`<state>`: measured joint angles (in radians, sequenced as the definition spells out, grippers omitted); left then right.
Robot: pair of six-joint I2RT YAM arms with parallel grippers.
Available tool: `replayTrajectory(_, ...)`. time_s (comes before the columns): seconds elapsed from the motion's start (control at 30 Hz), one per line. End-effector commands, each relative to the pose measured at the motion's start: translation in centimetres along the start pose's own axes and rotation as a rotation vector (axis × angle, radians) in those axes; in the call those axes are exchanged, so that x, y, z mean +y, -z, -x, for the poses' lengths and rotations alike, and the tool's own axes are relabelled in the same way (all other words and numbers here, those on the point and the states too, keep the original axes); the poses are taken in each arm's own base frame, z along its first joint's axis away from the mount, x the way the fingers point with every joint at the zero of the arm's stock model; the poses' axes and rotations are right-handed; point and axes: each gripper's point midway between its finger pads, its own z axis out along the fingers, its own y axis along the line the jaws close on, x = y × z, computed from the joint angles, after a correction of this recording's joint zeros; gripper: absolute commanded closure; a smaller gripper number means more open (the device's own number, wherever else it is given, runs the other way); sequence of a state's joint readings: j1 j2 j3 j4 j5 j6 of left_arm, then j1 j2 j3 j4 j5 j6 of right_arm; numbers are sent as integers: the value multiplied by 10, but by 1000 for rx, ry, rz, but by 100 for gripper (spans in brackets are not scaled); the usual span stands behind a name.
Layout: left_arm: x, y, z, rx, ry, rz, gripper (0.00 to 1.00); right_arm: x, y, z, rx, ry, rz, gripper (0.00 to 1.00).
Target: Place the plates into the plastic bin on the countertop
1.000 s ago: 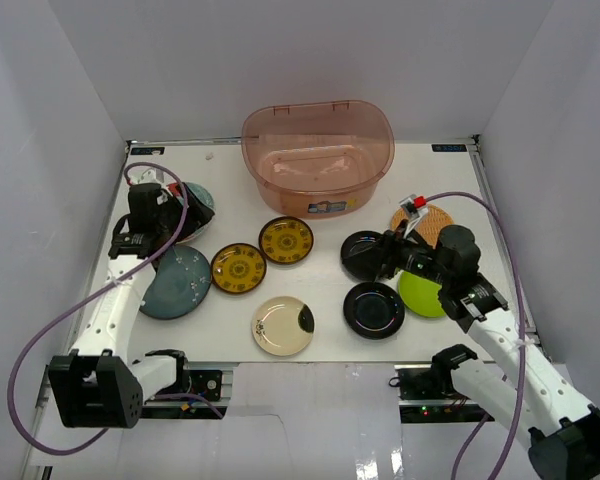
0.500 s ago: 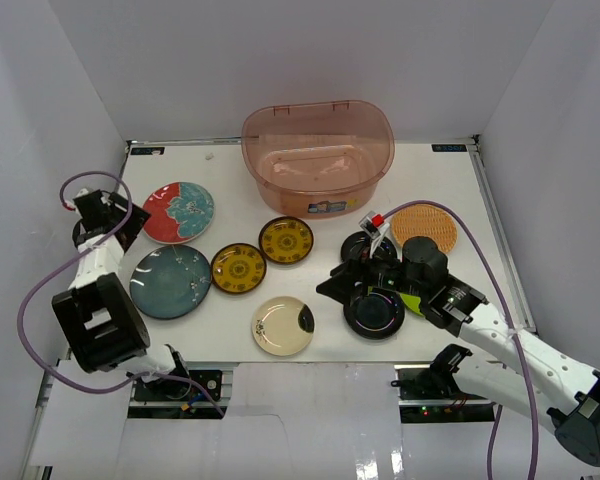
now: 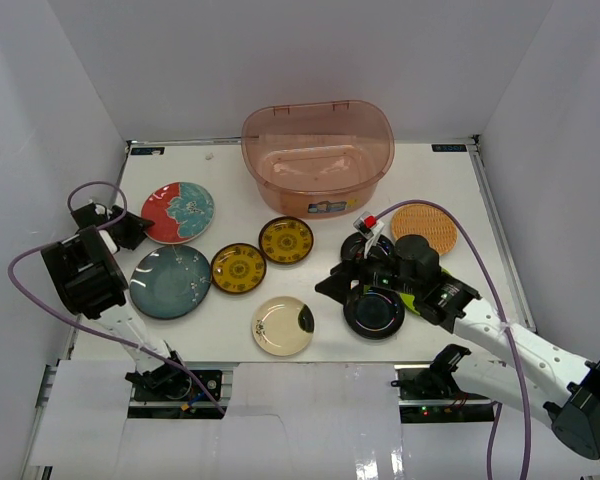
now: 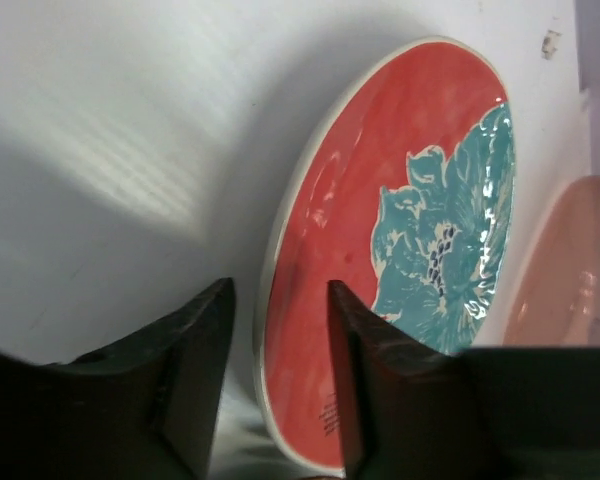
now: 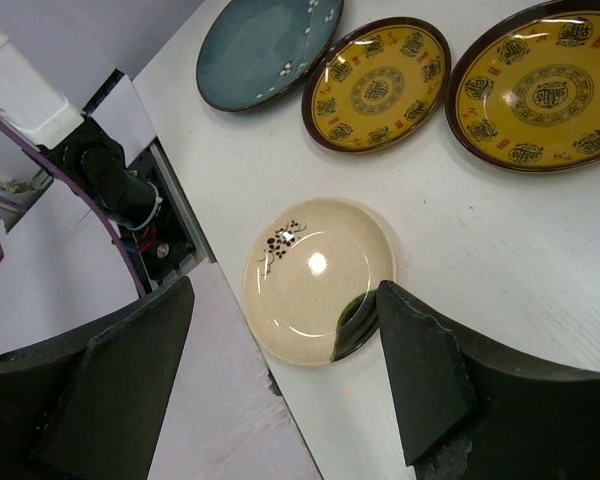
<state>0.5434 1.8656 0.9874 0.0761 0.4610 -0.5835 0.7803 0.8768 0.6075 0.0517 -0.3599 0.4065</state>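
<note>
plates (image 3: 286, 240) crowd countertop (image 3: 460, 190), bin (image 3: 280, 165) open from above

The left arm (image 3: 85, 275) and right arm (image 3: 500, 335) use white link housings joined by black joint modules. A purple cable (image 3: 25, 290) loops along each arm. The left gripper (image 4: 278, 290) and right gripper (image 5: 282, 300) carry matte black wedge-shaped fingers. A red tag (image 3: 369, 221) marks the right wrist.

Left end effector (image 4: 277, 330) narrower, astride plate (image 4: 380, 250)

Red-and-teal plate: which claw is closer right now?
Left. The left claw is open and straddles the rim of the red-and-teal plate. The right claw hangs open well off to the plate's right, by the cream plate.
</note>
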Motion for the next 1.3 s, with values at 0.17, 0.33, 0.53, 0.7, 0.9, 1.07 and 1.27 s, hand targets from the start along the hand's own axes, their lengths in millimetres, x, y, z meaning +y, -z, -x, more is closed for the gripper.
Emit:
replayTrajectory(0.17, -3, -21, -19, 40, 46, -149, 87, -5, -8, 8, -28, 30, -19, 21)
replayTrajectory(0.33, -25, -10, -5, -6, 51, -225, 100, -7, -15, 8, -24, 7, -19, 21)
replayTrajectory(0.53, -104, 50, 30, -106, 97, -452, 100, -1, -26, 17, -27, -42, 1, 11)
replayTrajectory(0.7, -161, 109, 23, -140, 117, -642, 100, 3, -35, 35, -34, -65, -21, 3)
replayTrajectory(0.9, -212, 169, -31, -107, 0, -684, 100, 18, -38, 85, -136, -79, -18, 10)
replayTrajectory(1.07, -226, 213, -75, -41, -90, -740, 100, 15, -50, 126, -194, -69, -78, 10)
replayTrajectory(1.27, -237, 240, -122, 121, -161, -811, 100, -18, -62, 148, -218, -94, -180, 10)
